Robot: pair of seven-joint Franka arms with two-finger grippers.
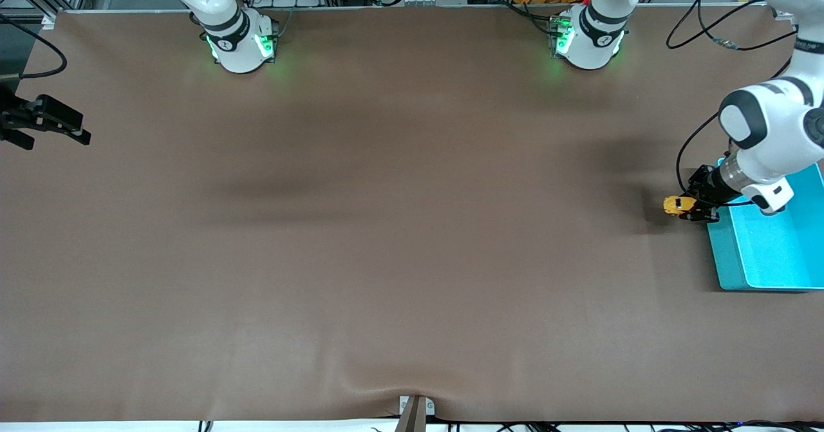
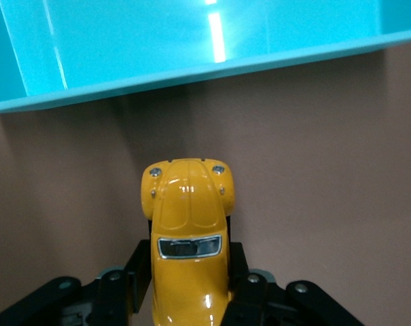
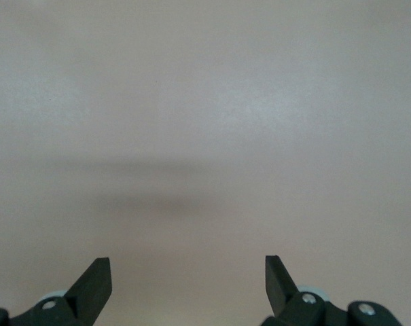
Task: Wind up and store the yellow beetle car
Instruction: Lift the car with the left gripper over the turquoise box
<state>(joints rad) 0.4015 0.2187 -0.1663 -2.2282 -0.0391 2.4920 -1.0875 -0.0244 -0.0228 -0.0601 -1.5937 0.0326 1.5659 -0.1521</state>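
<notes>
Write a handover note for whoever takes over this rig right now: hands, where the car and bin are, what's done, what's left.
Left hand: shut on the yellow beetle car, beside the turquoise bin at the left arm's end of the table.
Right hand: open, empty, waiting over the right arm's end.
Done: car gripped.
Left: the car is not yet in the bin; winding cannot be judged from here.

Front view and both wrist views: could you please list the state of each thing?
yellow beetle car: upright, gripped, beside the bin
left pincer: shut on the car
right pincer: open, holding nothing, waiting over the table's edge
turquoise bin: open-topped, nothing visible inside
</notes>
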